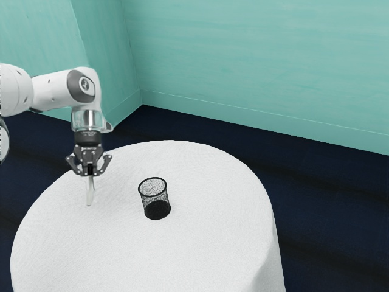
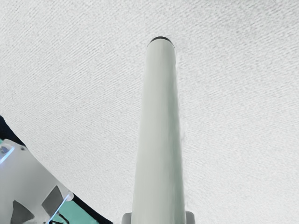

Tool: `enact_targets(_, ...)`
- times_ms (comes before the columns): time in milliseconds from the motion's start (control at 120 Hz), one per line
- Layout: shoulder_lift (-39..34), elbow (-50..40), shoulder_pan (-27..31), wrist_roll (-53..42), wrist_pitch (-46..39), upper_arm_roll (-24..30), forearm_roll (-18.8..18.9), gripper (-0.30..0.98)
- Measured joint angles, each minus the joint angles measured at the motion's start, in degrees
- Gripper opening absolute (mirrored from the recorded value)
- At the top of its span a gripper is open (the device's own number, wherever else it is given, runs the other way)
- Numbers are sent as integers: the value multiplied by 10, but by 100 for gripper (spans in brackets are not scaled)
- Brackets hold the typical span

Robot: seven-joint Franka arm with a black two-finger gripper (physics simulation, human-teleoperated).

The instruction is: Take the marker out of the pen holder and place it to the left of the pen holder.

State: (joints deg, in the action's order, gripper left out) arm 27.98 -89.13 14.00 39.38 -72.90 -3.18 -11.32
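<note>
So the black two-finger hand (image 1: 89,173) is hanging in the left part of the exterior frame, and it's gripping the pale grey-green, tube-shaped marker (image 1: 90,193), which is pointing down. That's your task item, and it's sitting well outside the round black mesh pen holder (image 1: 160,201), which is standing upright near the middle. Both are showing over the round white cloth-covered table (image 1: 206,237).

Progress-wise, I'm calling the taking-out part done. The marker is hanging toward the frame's left of the holder, so I'm guessing what's remaining is lowering, letting go and backing off. I'm not able to tell if its low end is touching the cloth.

As for the views, the exterior one is giving the holder's position relative to the marker. The wrist one is giving the grip close up: fingertips (image 2: 190,218) are flanking the barrel at bottom centre, and a dark end cap (image 2: 161,38) is showing at upper centre.
</note>
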Motion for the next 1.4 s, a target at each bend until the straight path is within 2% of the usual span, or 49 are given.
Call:
enact_targets(383,47,-4,4,69,70,-21,41,-6)
enact_targets(500,45,-3,4,81,71,-20,43,4)
enact_targets(783,34,0,2,86,48,-3,44,36)
enact_targets(883,-4,-4,-5,87,34,6,45,48)
enact_targets(1033,-124,-8,-9,87,7,16,46,58)
enact_targets(1158,-199,-40,-11,30,-71,38,44,63)
enact_targets(1400,-253,-53,-25,-87,-182,46,45,67)
